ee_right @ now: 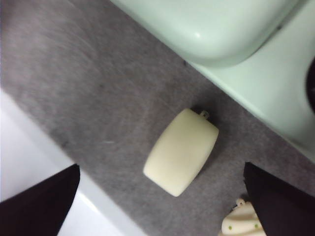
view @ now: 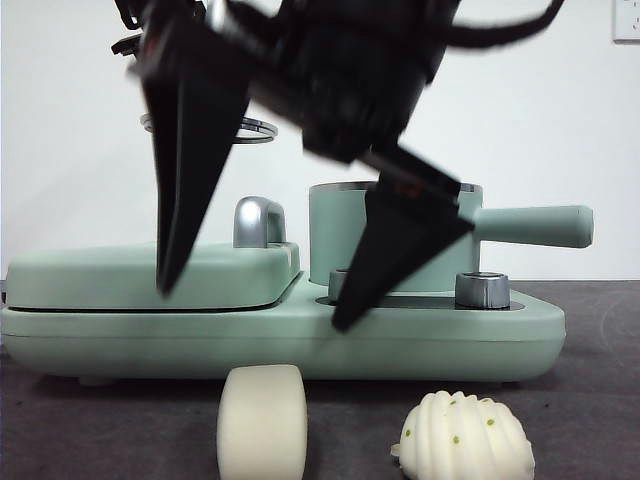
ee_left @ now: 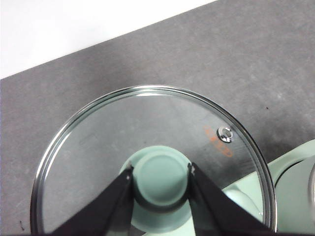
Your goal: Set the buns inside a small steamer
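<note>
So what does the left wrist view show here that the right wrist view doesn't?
Only the left wrist view shows the glass lid, its green knob clamped by the left gripper, held over the table. Only the right wrist view shows the smooth bun, an edge of the ridged bun, and the open right gripper above them. Both show the grey table and part of the mint-green appliance.

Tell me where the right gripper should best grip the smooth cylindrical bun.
Probably across the smooth cylindrical bun at its curved sides, coming straight down from above: it lies on the mat apart from the ridged bun, and the open right gripper already hangs over it.
</note>
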Robot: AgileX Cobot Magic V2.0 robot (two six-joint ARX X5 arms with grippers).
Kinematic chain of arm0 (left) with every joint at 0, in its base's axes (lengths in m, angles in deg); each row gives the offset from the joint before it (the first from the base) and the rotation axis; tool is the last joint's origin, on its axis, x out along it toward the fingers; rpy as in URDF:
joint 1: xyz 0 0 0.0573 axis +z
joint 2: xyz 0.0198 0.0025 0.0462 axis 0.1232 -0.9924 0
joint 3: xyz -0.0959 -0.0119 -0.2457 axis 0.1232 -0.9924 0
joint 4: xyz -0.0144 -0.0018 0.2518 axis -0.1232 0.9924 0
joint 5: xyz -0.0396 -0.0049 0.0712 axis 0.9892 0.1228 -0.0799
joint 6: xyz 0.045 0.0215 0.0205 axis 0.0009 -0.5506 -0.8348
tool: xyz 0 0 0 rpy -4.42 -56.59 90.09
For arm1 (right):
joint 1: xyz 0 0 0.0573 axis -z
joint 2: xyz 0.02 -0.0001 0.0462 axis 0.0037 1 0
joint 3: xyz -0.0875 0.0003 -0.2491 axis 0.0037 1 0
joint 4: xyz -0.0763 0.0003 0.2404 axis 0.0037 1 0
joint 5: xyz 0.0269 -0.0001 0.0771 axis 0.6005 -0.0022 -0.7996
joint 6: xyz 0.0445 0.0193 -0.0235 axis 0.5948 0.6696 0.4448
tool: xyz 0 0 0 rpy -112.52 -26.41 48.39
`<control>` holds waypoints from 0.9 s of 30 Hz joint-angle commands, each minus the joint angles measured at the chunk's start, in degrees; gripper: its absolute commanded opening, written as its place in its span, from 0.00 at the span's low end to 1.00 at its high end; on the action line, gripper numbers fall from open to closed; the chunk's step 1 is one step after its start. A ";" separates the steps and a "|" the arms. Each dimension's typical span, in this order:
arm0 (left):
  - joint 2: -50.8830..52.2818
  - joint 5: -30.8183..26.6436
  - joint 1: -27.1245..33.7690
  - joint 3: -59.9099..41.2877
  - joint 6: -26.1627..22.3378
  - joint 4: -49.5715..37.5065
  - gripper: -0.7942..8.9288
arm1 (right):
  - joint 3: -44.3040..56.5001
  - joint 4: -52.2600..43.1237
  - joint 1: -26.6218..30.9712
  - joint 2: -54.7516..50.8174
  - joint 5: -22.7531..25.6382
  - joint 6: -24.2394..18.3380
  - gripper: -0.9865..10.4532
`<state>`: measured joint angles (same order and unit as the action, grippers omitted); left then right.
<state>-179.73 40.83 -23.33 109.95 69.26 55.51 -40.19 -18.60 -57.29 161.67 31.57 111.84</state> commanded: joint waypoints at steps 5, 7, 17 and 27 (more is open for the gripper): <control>-0.57 0.74 -0.15 2.36 -0.37 -1.25 0.13 | -1.11 -0.20 -0.87 6.19 0.42 1.40 0.52; -0.57 1.22 -0.15 2.36 -0.35 -1.27 0.13 | -1.14 -0.70 -0.87 7.23 0.57 1.29 0.45; -0.57 1.25 -0.09 2.36 -0.37 -1.20 0.13 | -1.11 -1.73 -0.92 8.96 2.05 -0.22 0.22; -0.57 1.25 0.02 2.36 -0.39 -1.20 0.13 | -7.08 3.85 -0.61 8.94 1.49 -1.81 0.21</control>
<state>-179.73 41.86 -23.30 109.95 69.26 55.56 -45.31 -15.32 -57.46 169.61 33.02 111.40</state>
